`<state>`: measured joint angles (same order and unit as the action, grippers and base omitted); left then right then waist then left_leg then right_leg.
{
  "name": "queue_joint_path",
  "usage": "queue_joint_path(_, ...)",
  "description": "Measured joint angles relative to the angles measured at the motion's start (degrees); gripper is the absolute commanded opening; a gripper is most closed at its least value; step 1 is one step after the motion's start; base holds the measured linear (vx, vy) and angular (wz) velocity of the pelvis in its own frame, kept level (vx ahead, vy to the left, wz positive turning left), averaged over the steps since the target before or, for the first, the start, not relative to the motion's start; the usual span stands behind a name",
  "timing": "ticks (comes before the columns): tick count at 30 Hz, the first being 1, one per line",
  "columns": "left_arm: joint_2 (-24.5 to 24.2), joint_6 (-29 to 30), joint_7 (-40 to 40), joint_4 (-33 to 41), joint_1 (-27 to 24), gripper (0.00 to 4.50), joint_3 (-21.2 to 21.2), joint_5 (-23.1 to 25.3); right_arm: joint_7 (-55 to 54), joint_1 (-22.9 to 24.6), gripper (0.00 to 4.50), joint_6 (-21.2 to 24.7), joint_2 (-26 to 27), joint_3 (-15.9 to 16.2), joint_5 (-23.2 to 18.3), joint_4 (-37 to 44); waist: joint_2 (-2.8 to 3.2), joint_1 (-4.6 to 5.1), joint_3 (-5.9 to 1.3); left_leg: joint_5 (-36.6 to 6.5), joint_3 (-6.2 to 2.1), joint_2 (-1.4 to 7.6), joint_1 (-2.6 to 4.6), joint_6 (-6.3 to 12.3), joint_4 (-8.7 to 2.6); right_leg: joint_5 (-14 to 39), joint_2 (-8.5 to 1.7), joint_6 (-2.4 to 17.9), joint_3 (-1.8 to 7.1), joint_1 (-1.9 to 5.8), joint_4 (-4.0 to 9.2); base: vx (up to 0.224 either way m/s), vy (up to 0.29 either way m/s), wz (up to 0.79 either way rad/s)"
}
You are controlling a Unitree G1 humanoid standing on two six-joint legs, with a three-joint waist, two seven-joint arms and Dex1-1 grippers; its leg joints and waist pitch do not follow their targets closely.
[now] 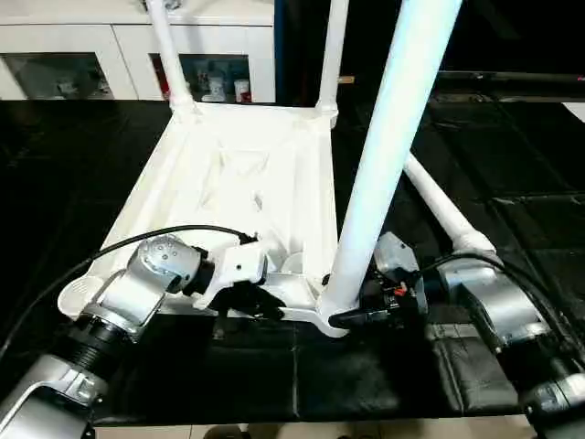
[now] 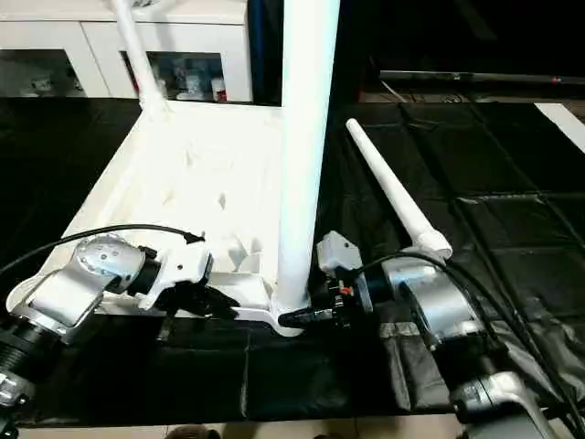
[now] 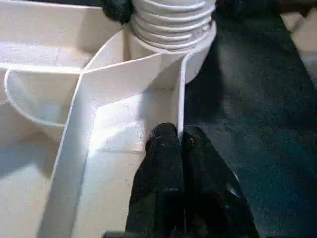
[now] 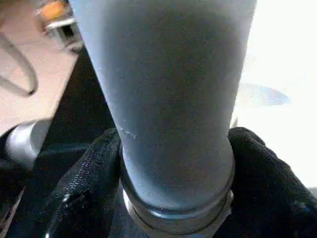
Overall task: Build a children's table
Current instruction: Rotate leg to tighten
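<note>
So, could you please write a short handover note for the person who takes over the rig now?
Left gripper: shut on the tabletop rim, near corner.
Right gripper: fingers around the base of the near leg, which stands in its corner socket.
Tabletop lies upside down on the black mat.
Done: two far legs stand in their sockets.
Left: seat the near leg fully; fit the spare leg, lying on the mat, into the empty near-left socket.

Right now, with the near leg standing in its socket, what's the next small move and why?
Probably twist the near leg further in with the right pincer, whose fingers sit around its base. Threads show above the socket, and the left pincer is clamped on the tabletop wall.
</note>
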<state>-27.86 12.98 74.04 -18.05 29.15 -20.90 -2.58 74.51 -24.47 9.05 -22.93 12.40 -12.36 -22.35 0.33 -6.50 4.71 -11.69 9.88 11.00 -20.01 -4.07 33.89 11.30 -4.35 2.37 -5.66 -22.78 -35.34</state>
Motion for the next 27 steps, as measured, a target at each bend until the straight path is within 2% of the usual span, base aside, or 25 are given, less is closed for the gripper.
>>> queue_joint_path(1,1.0,2.2,-3.2,0.0,-0.1,0.0,1.2,0.2,-4.6,0.2,2.77,1.0,1.7,-1.4,0.8,-0.1,-0.06,0.28,0.01,0.1,-0.01,0.0,0.06,-0.12,0.03,0.0,0.0,0.0,0.0,0.02,-0.07,0.0,0.0,0.0)
queue_joint_path(6,7.6,13.3,-16.8,3.7,-2.3,0.0,5.8,0.7,-25.9,0.1,2.76,4.8,10.2,-6.5,3.7,-0.3,-0.16,3.4,0.03,0.1,-0.13,-0.02,0.2,-0.46,-0.06,-0.3,0.03,-0.2,-0.06,-0.14,0.24,-0.02,-0.001,-0.04)
queue_joint_path(10,12.7,21.0,-25.7,7.4,-3.6,0.0,8.3,1.4,-38.8,-0.8,2.76,7.0,16.4,-9.0,5.7,-0.6,-0.19,4.39,0.05,0.1,-0.14,-0.04,0.21,-0.47,-0.2,-0.4,0.06,-0.3,-0.06,-0.2,0.32,0.0,0.0,0.0)
queue_joint_path(13,17.1,25.2,-33.0,9.7,-4.0,0.0,9.9,3.0,-48.1,-2.6,2.76,8.0,20.6,-10.3,7.6,-1.5,-0.18,4.62,0.06,0.1,-0.12,-0.05,0.07,-0.47,-0.23,-0.4,0.06,-0.3,-0.05,-0.31,0.37,0.0,0.0,0.0)
queue_joint_path(16,20.3,28.3,-37.7,11.8,-4.3,0.0,9.9,3.5,-52.3,-3.5,2.76,8.0,22.2,-11.2,8.3,-2.0,-0.19,4.49,0.06,0.1,-0.11,-0.08,-0.07,-0.37,-0.34,-0.4,0.05,-0.3,-0.04,-0.36,0.45,0.0,0.0,0.0)
queue_joint_path(17,20.6,28.4,-38.2,12.1,-4.4,0.0,9.9,3.5,-52.4,-3.5,3.11,7.9,22.3,-11.5,8.3,-2.0,-0.19,4.37,0.06,0.2,-0.12,-0.09,-0.08,-0.13,-0.39,-0.5,0.05,-0.2,-0.04,-0.36,0.45,0.053,0.002,0.04)
queue_joint_path(19,20.5,28.4,-38.1,12.3,-4.4,0.0,9.8,3.5,-52.3,-3.5,3.46,7.7,22.3,-11.5,8.2,-1.8,-0.17,4.19,0.05,0.2,-0.11,-0.11,-0.07,-0.11,-0.68,-0.4,0.06,-0.3,-0.04,-0.43,0.47,0.06,-0.009,0.03)
queue_joint_path(21,20.4,28.4,-38.1,12.4,-4.3,0.0,9.8,3.5,-51.9,-3.4,3.52,7.7,22.4,-11.5,7.8,-1.5,-0.15,4.15,0.06,0.2,-0.11,-0.11,-0.05,-0.11,-0.82,-0.3,0.08,-0.2,-0.05,-0.48,0.47,0.0,0.0,0.0)
queue_joint_path(22,20.0,28.1,-37.8,12.5,-4.3,0.0,9.7,3.5,-51.5,-3.4,3.82,7.7,22.3,-11.5,7.7,-1.4,-0.15,4.15,0.06,0.2,-0.11,-0.1,-0.05,-0.12,-0.86,-0.3,0.09,-0.2,-0.06,-0.5,0.47,0.0,0.0,0.0)
queue_joint_path(23,19.4,27.7,-37.3,12.5,-4.3,0.0,9.4,3.5,-50.9,-3.3,3.9,7.7,22.2,-11.5,7.7,-1.3,-0.15,4.18,0.07,0.2,-0.11,-0.09,-0.05,-0.12,-0.86,-0.3,0.1,-0.2,-0.06,-0.51,0.47,0.0,0.0,0.0)
queue_joint_path(26,16.9,25.3,-34.7,12.3,-4.3,0.0,7.9,3.4,-46.1,-2.4,4.0,7.6,19.9,-10.8,7.1,-0.2,-0.15,4.12,0.09,0.2,-0.11,-0.1,-0.07,-0.13,-0.84,-0.3,0.1,-0.2,-0.06,-0.51,0.48,0.0,0.0,0.0)
queue_joint_path(27,16.0,24.4,-33.5,12.2,-4.4,0.0,7.5,3.2,-44.1,-2.0,4.19,7.4,18.6,-10.3,6.7,-0.1,-0.16,4.02,0.1,0.2,-0.11,-0.1,-0.07,-0.13,-0.84,-0.3,0.1,-0.2,-0.06,-0.51,0.49,0.0,0.0,0.0)
